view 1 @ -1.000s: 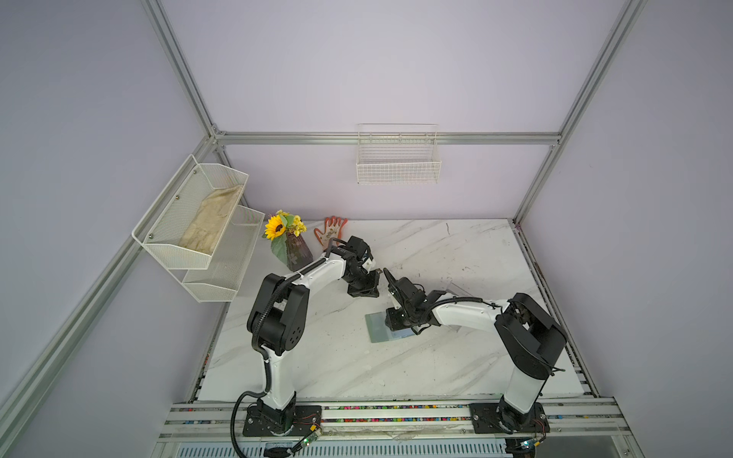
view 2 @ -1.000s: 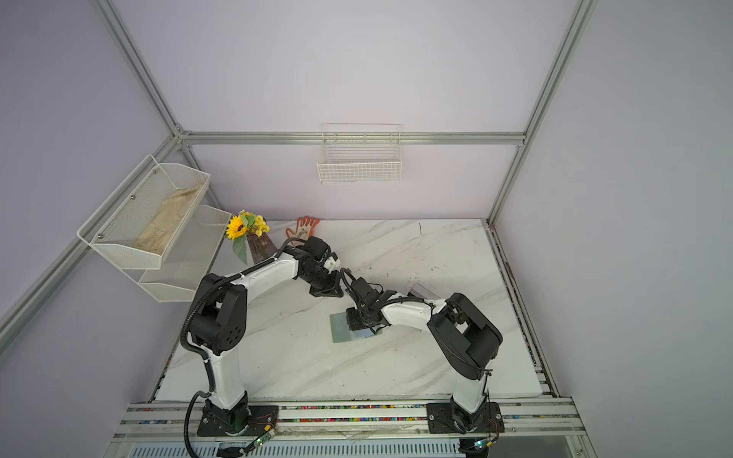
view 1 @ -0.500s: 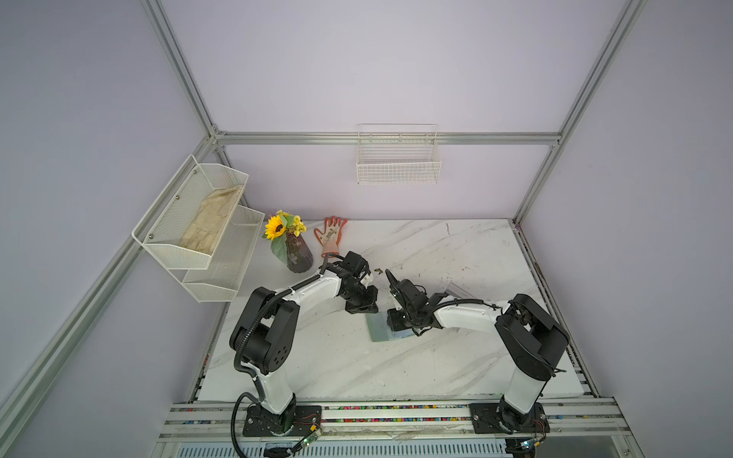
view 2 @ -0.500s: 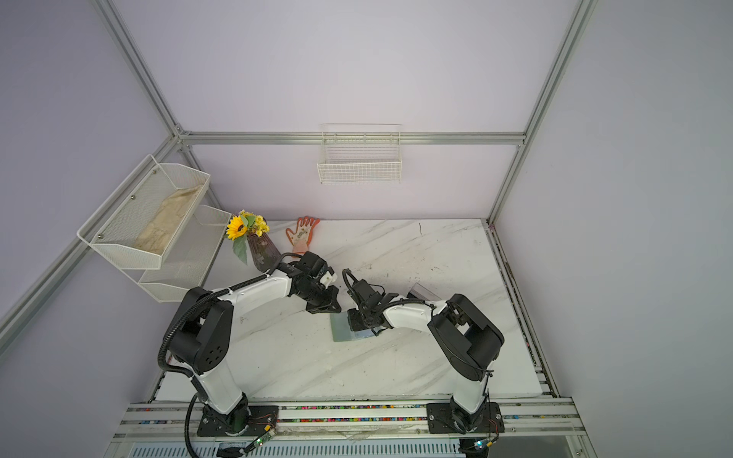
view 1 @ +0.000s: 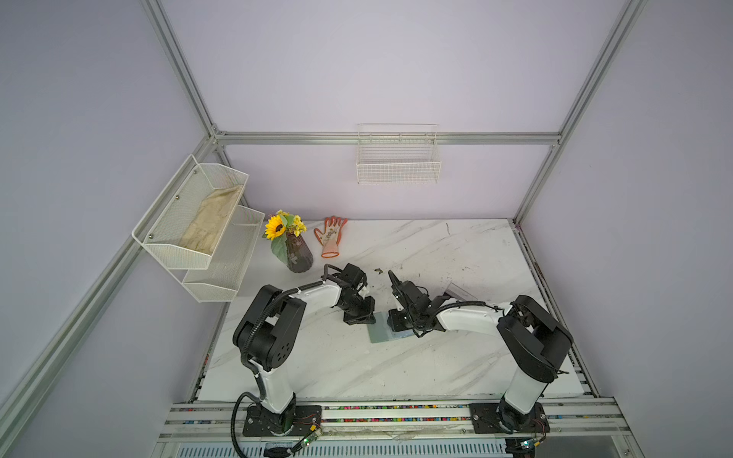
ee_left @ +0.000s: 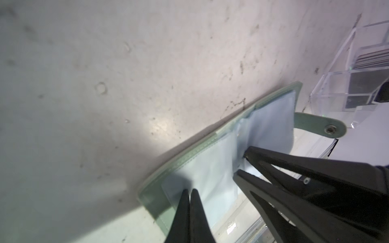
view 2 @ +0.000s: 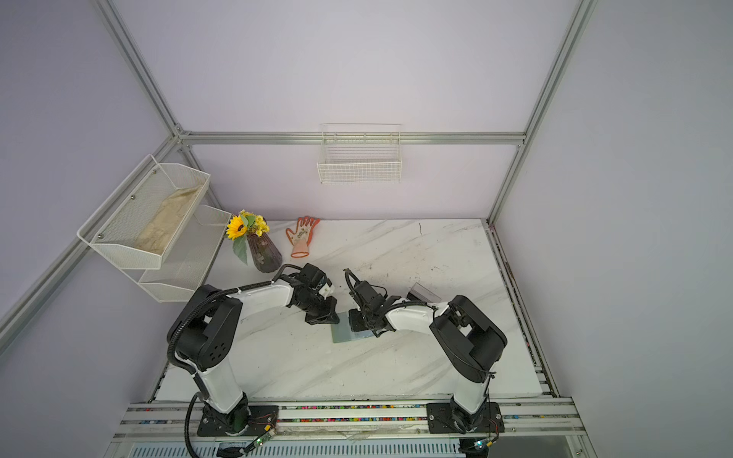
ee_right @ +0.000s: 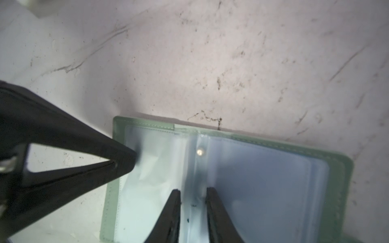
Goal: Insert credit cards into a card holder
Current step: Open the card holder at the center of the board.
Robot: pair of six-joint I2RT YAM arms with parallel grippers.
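The sage-green card holder (view 1: 381,333) (view 2: 343,336) lies open on the marble table, its clear sleeves facing up (ee_right: 263,178) and its snap strap (ee_left: 322,126) sticking out on one side. My left gripper (ee_left: 189,191) (view 1: 367,317) is shut and empty, with its tips pressing on the outer sleeve page near the holder's edge (ee_left: 189,151). My right gripper (ee_right: 193,190) (view 1: 396,323) stands slightly open, its tips resting on the sleeves on either side of the fold at the spine. The credit cards (ee_left: 370,61) show only as a stack of edges inside a clear acrylic box.
The clear acrylic box (view 1: 460,292) (ee_left: 347,88) stands just behind my right arm. A vase of sunflowers (view 1: 295,253) and an orange glove (view 1: 331,236) are at the back left. White mesh shelves (view 1: 206,230) hang over the table's left edge.
My left arm has swung from near the vase forward to the holder and set its shut tips on the sleeve page. My right gripper's jaws have narrowed a little over the spine.
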